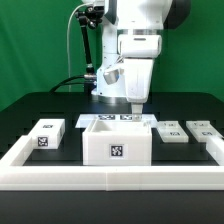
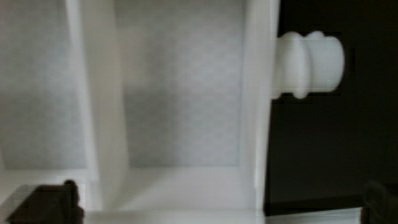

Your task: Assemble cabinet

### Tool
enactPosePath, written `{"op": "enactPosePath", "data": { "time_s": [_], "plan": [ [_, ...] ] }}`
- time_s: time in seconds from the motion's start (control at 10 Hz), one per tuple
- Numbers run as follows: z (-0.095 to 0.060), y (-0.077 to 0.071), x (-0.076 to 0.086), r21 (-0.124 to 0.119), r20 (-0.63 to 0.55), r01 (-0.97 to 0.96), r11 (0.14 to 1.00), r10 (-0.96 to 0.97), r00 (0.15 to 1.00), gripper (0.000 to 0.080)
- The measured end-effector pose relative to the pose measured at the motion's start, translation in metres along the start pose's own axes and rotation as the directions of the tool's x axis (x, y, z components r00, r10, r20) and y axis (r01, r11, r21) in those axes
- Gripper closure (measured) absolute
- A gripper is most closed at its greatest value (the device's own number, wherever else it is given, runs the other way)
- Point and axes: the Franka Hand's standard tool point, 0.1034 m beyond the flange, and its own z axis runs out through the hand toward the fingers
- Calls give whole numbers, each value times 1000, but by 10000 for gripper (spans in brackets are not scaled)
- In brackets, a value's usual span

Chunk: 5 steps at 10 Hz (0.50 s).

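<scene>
The cabinet shell (image 1: 100, 146), a white open-topped box with a tag on its front, stands at the middle of the table. My gripper (image 1: 135, 104) hangs just above its rear right part. In the wrist view the shell (image 2: 178, 110) fills the left two thirds of the picture, with an inner divider and a ribbed white knob (image 2: 306, 65) on its outer side. My gripper (image 2: 215, 205) is open; its dark fingertips (image 2: 50, 203) stand wide apart on either side of the shell's wall and hold nothing. One small tagged block (image 1: 45, 133) lies at the exterior view's left, two more (image 1: 170, 132) (image 1: 203, 131) at its right.
The marker board (image 1: 112, 119) lies flat just behind the shell. A long low white border rail (image 1: 110, 176) runs along the front and up both sides of the black table. The arm's base and cables stand at the back.
</scene>
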Motion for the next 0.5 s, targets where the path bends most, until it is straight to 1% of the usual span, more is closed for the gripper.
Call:
{"op": "enactPosePath", "data": {
  "time_s": [0.3, 0.4, 0.5],
  "plan": [
    [0, 0, 0, 3, 1, -1, 1000, 1, 1000, 3],
    [3, -1, 0, 3, -1, -2, 1000, 2, 1000, 3],
    [8, -4, -1, 6, -4, -5, 1000, 5, 1000, 3]
  ]
}}
